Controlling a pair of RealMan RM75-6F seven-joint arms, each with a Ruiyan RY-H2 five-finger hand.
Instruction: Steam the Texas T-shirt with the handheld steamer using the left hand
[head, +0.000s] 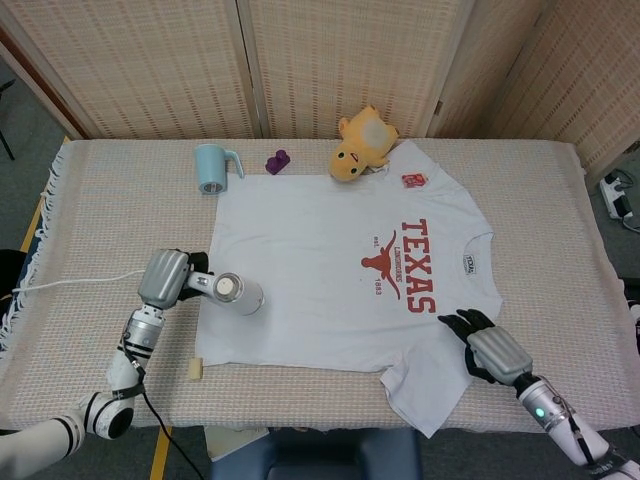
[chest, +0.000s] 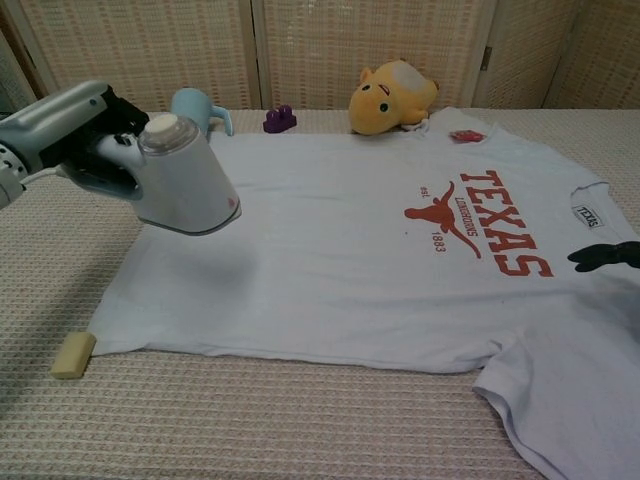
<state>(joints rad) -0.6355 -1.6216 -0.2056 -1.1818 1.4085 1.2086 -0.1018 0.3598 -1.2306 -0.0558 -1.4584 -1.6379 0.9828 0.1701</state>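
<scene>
Gripping the handheld steamer above the Texas T-shirt hem, left hand, right hand moving half-open, empty, over its sleeve

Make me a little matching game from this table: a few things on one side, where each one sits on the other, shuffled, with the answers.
Things:
1. steamer
2. mug
3. plush toy
4. sponge

Places:
A. by the shirt's collar
B. off the hem's near corner
C. held in the left hand above the shirt's hem end
D. lying on its side beside the purple block

Pairs: 1-C, 2-D, 3-A, 4-B
</scene>
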